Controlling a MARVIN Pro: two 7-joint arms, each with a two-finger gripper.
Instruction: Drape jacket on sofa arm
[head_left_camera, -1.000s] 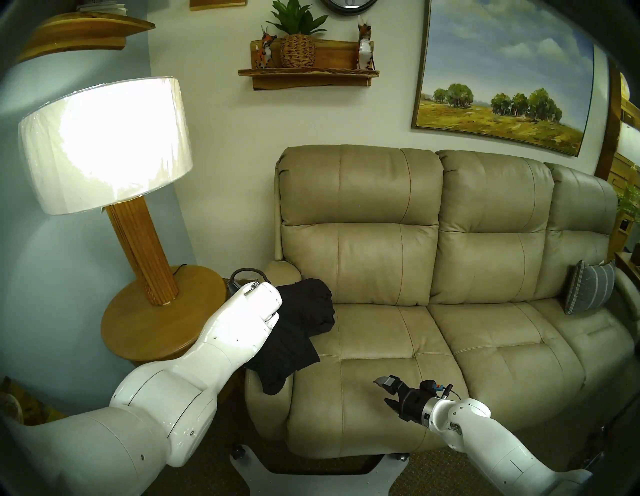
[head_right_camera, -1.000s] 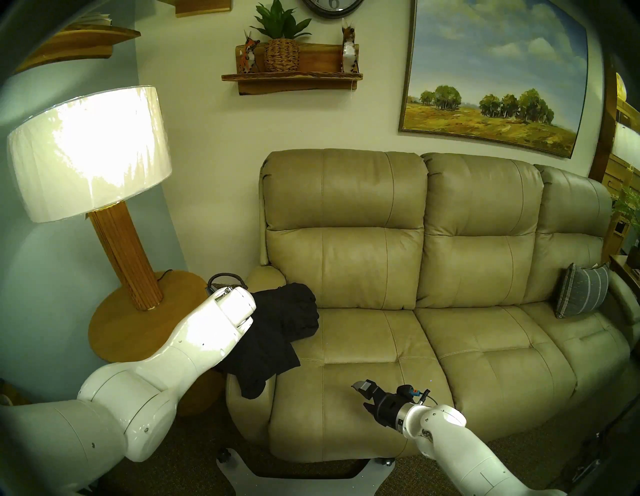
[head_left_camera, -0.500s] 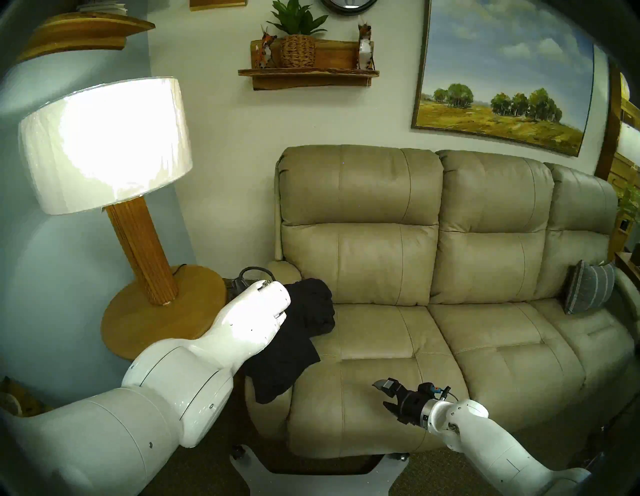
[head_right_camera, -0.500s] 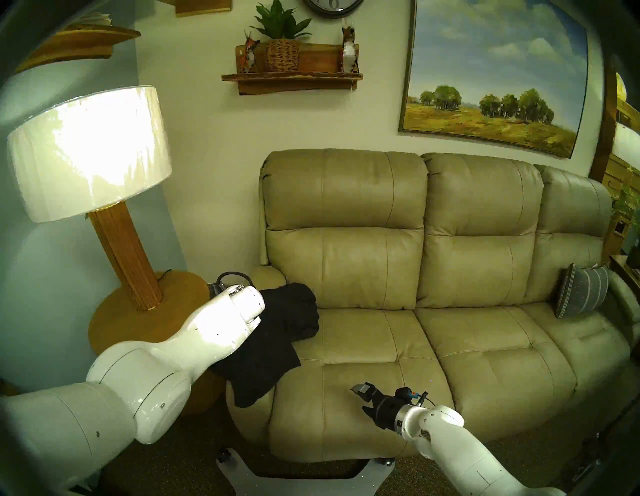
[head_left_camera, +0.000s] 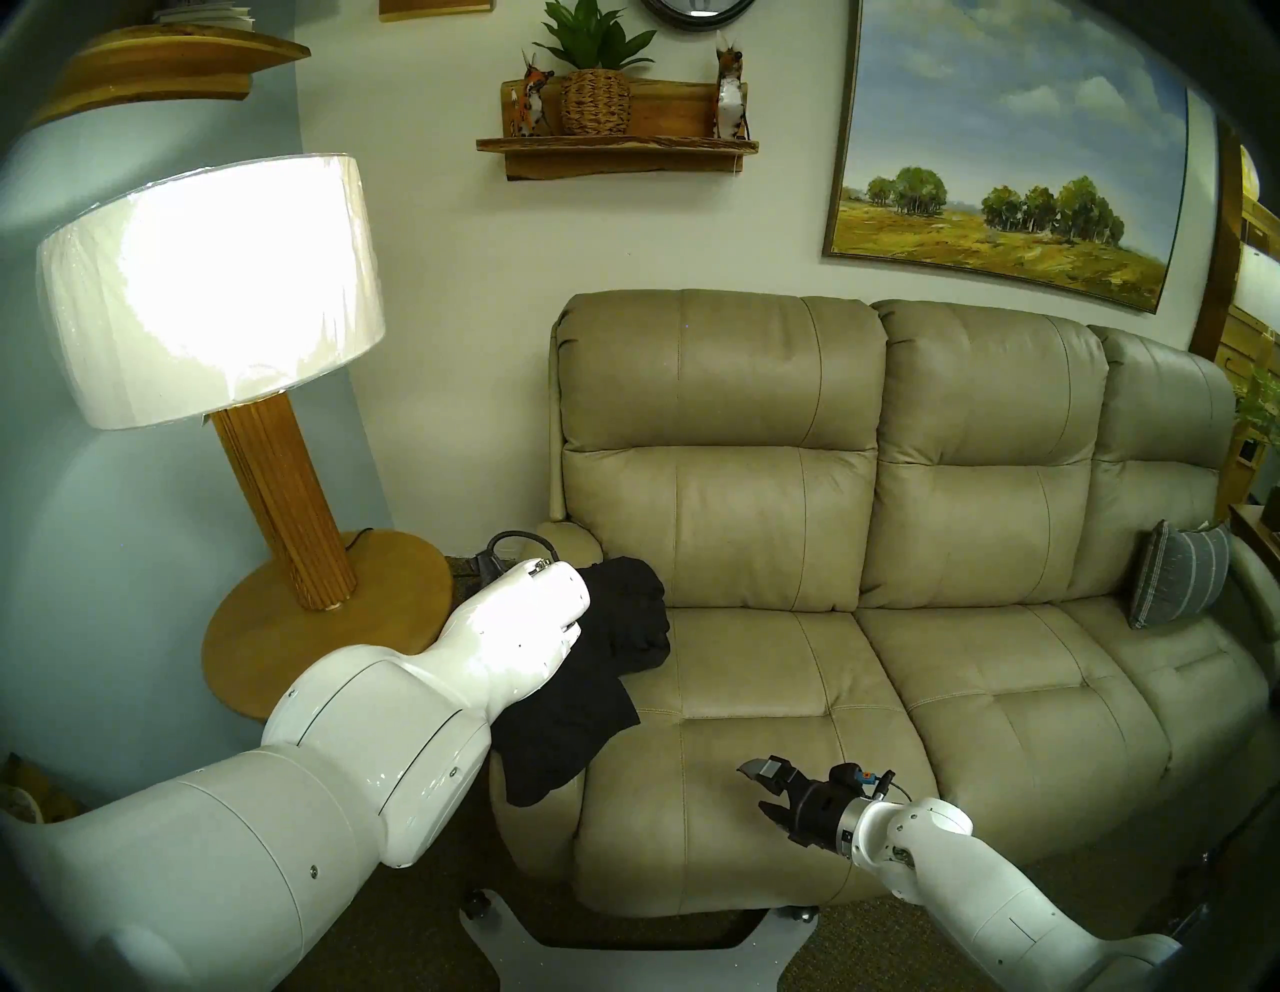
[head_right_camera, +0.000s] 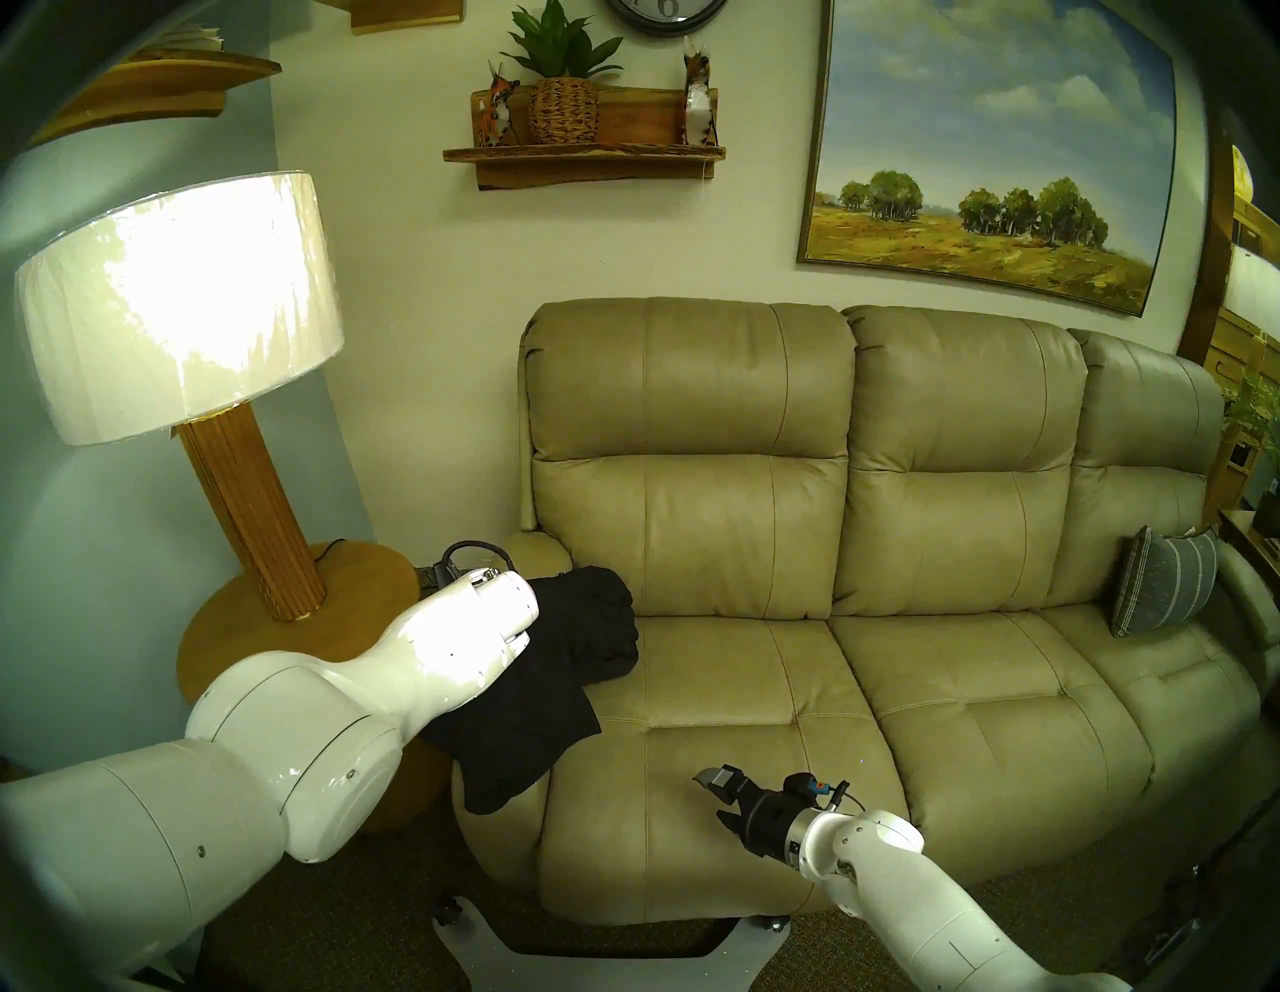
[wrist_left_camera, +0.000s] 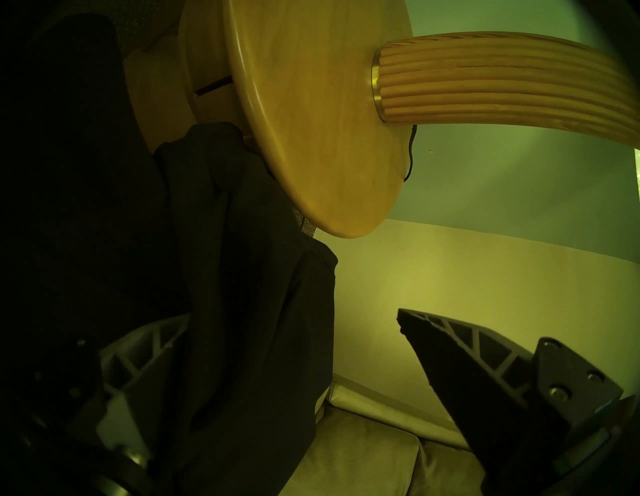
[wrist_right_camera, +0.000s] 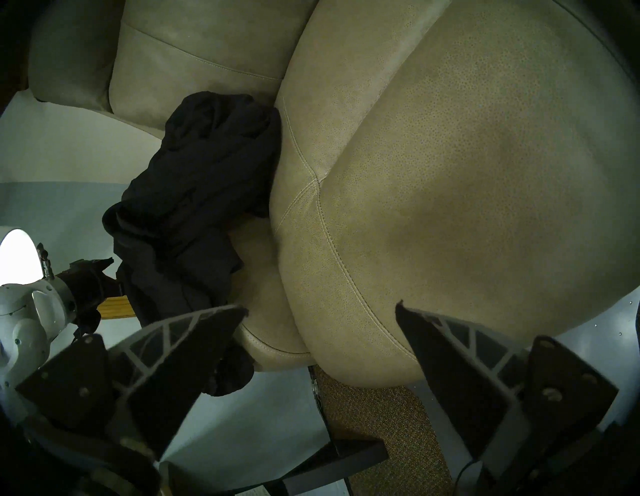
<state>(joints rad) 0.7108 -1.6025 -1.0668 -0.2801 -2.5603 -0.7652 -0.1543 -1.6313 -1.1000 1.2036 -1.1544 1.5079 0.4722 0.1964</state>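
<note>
Jacket (head_left_camera: 609, 665): black, bunched over the tan sofa arm (head_left_camera: 537, 817), one fold spilling onto the seat cushion
Left arm: reached across the sofa arm, wrist above the jacket
Right arm: low before the seat, pincer aimed toward the sofa arm
Count: one jacket, one striped pillow (head_left_camera: 1177, 582), one lamp (head_left_camera: 208, 291), two pincers
Left pincer (wrist_left_camera: 294, 353): spread wide, jacket cloth lay against one finger, nothing pinched
Right pincer (head_left_camera: 765, 790): spread wide, empty, clear of the cushion
</note>
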